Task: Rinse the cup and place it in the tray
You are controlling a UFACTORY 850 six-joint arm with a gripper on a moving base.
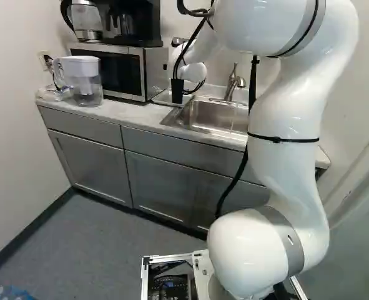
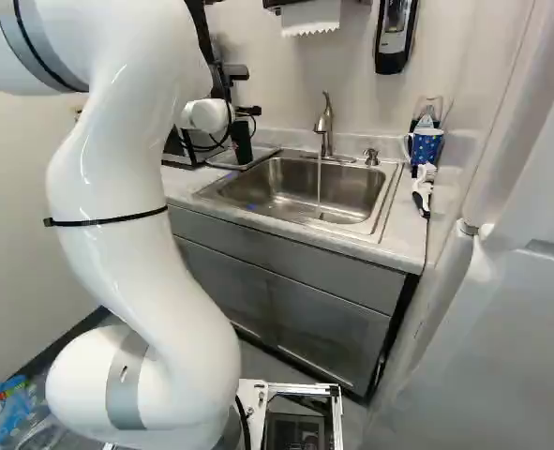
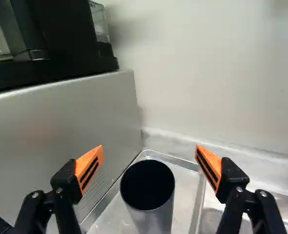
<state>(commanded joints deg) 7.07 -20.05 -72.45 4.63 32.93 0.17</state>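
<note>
Dark parts of my gripper (image 2: 242, 71) show beyond the white wrist in the right base view, with the fingertips hard to make out. In the wrist view my gripper (image 3: 149, 163) stands wide open, its orange pads apart. A black cup (image 3: 156, 214) stands upright, mouth up, on the metal tray (image 3: 201, 195), low between the open fingers and touched by neither. The same cup (image 1: 177, 91) shows beside the sink in the left base view. Water runs from the faucet (image 2: 325, 127) into the sink (image 2: 258, 192).
The microwave (image 1: 123, 74) stands close beside the tray, with a black appliance (image 1: 133, 22) on top. A water pitcher (image 1: 84, 81) is farther along the counter. Right of the sink are a blue patterned mug (image 2: 425, 146) and a brush (image 2: 424, 187). The wall rises behind the tray.
</note>
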